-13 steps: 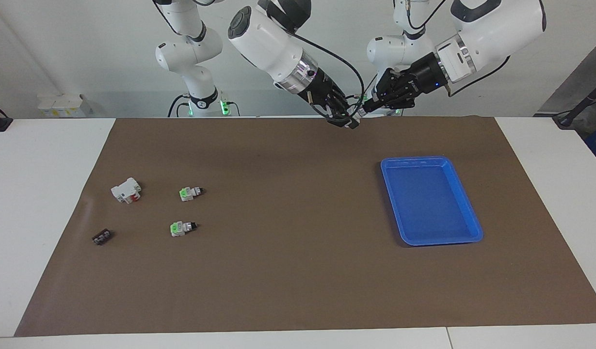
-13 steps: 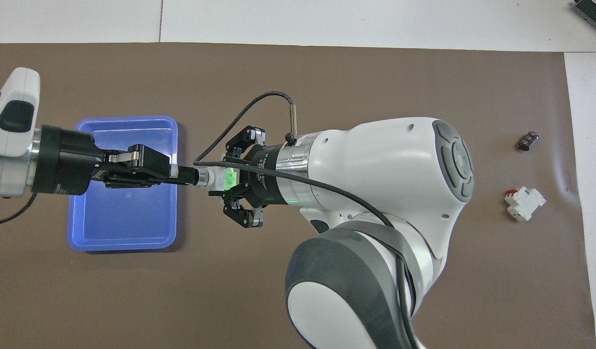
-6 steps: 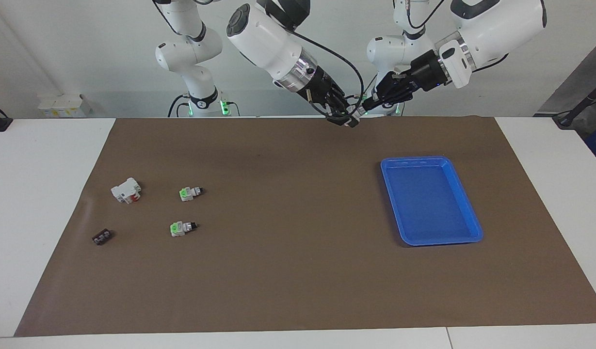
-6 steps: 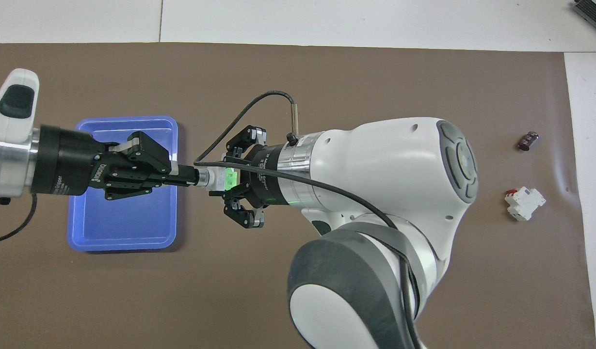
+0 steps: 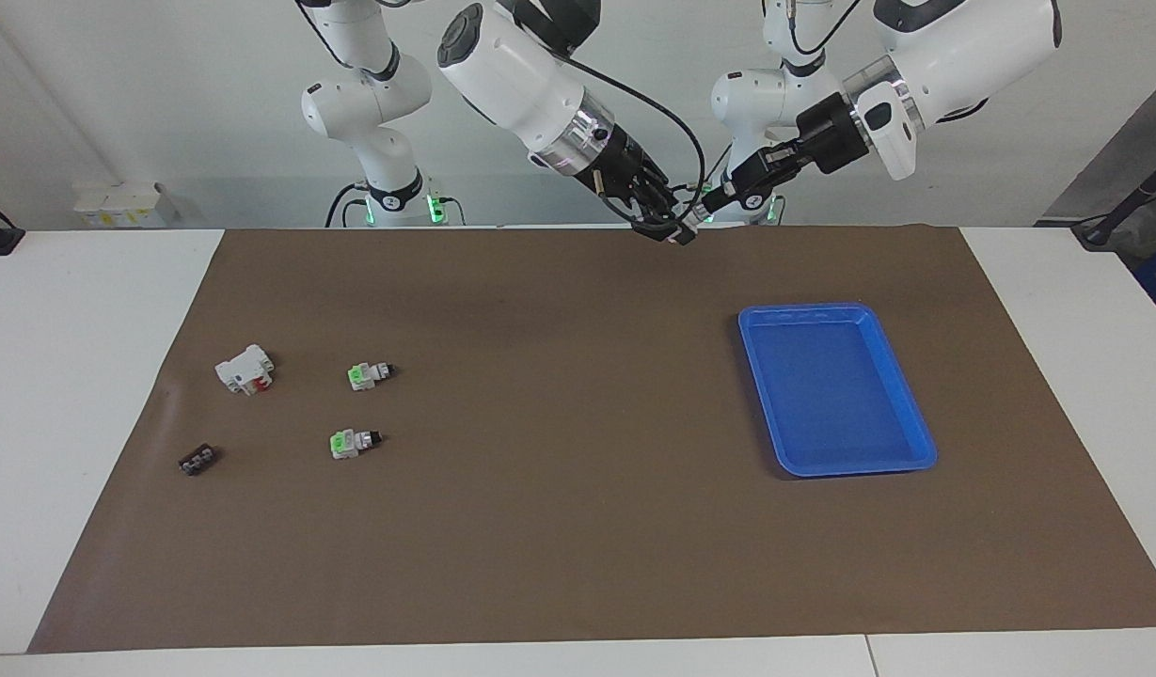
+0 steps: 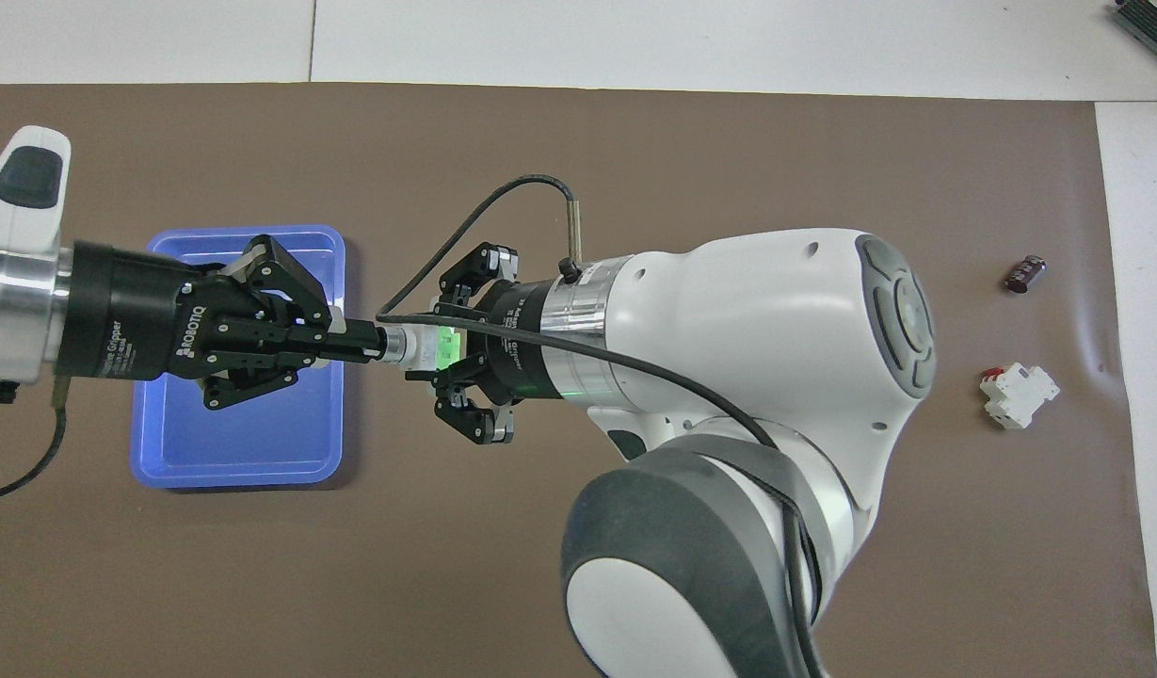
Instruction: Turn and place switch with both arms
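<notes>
One switch [image 6: 425,347], white-grey with a green face, hangs in the air between both grippers, over the middle of the mat. It also shows in the facing view [image 5: 692,219]. My right gripper [image 6: 439,348] [image 5: 673,231] is shut on its white-green body. My left gripper [image 6: 354,340] [image 5: 715,201] is shut on its black knob end, coming in from the left arm's end. Two more switches [image 5: 368,374] [image 5: 352,442] lie on the mat toward the right arm's end. The right arm hides them in the overhead view.
A blue tray [image 5: 755,376] [image 6: 239,232] with nothing in it lies on the brown mat toward the left arm's end. A white block with a red part [image 5: 245,369] [image 6: 1016,395] and a small black piece [image 5: 197,460] [image 6: 1023,274] lie beside the loose switches.
My left wrist has turned about its own axis while shut on the knob end, and its side module now faces another way. The right gripper and the switch stay nearly in place.
</notes>
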